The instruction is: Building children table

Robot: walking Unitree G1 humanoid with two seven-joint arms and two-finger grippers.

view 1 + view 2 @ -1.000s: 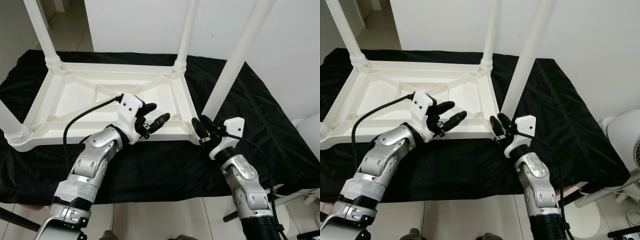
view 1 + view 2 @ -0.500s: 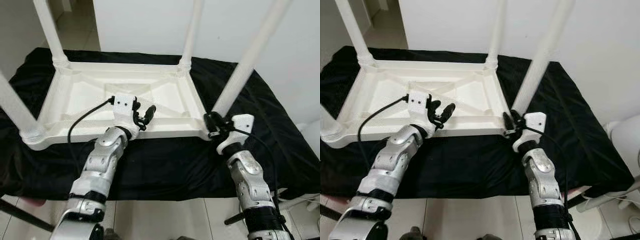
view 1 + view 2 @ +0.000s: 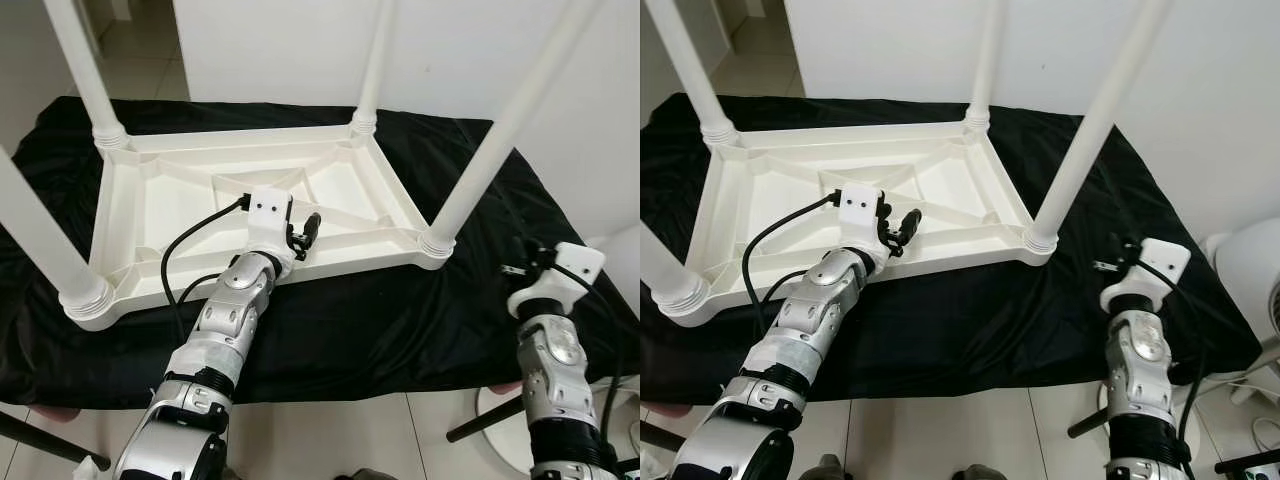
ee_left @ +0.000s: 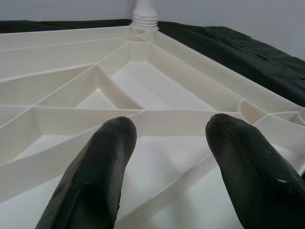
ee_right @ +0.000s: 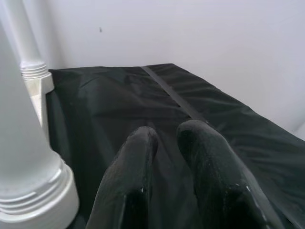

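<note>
Assembly nears its end: the white plastic children's table (image 3: 250, 200) lies upside down on the black-draped desk (image 3: 400, 330), four legs fitted. Left hand (image 3: 305, 232), fingers apart, hovers above its near rim; right hand (image 5: 174, 157), fingers nearly together and empty, hangs toward the desk's right edge. Next likely: gripping and righting the table.

Two silver, segmented arms are seen; each wrist is capped by a white camera housing fed by a black cable; the left gripper (image 3: 308, 233) and right gripper (image 5: 170, 138) bear rounded black fingers.
</note>
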